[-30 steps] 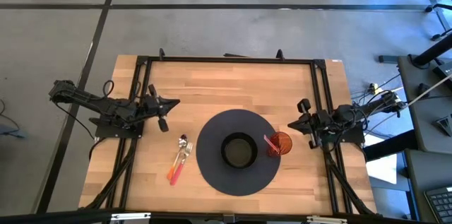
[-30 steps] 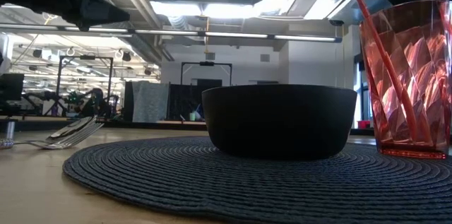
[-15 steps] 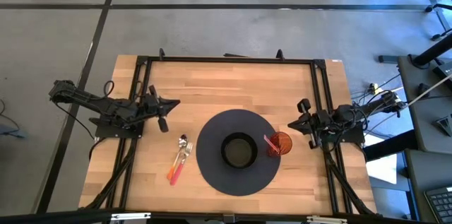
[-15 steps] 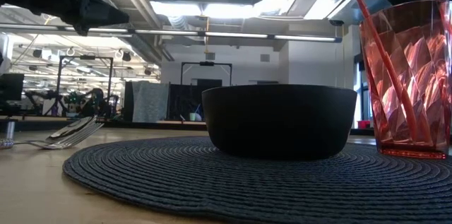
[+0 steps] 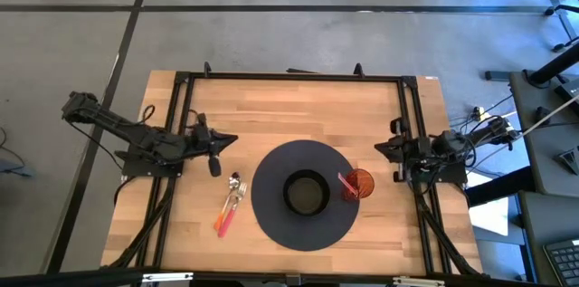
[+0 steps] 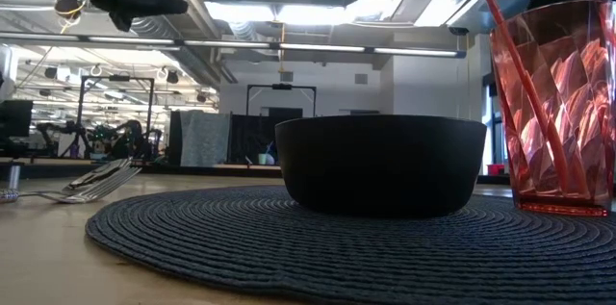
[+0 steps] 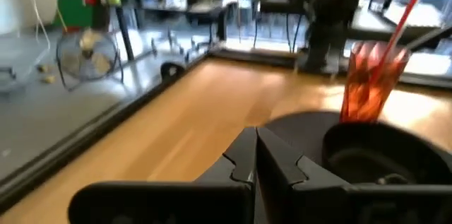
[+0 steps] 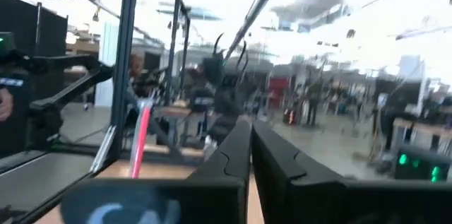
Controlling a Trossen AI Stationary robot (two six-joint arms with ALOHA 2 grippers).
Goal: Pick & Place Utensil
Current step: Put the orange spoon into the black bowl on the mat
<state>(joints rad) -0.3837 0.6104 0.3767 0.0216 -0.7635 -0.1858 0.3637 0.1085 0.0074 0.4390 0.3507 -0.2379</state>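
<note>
We looked straight down on the whole counter point(image 5: 298, 110) from overhead; our low camera sat at mat level, close to the black bowl point(image 6: 381, 164) and red cup point(image 6: 555, 103), both shared with overhead.

Two slim black jointed arms, each ending in a black pincer point(image 5: 214, 146) of flat angular fingers point(image 7: 244, 155).

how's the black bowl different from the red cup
The opaque black bowl is low and wide and sits at the centre of the round dark woven placemat; the translucent red faceted plastic cup is taller, narrower, holds a red straw and stands at the mat's right edge. Both stand upright.
</note>
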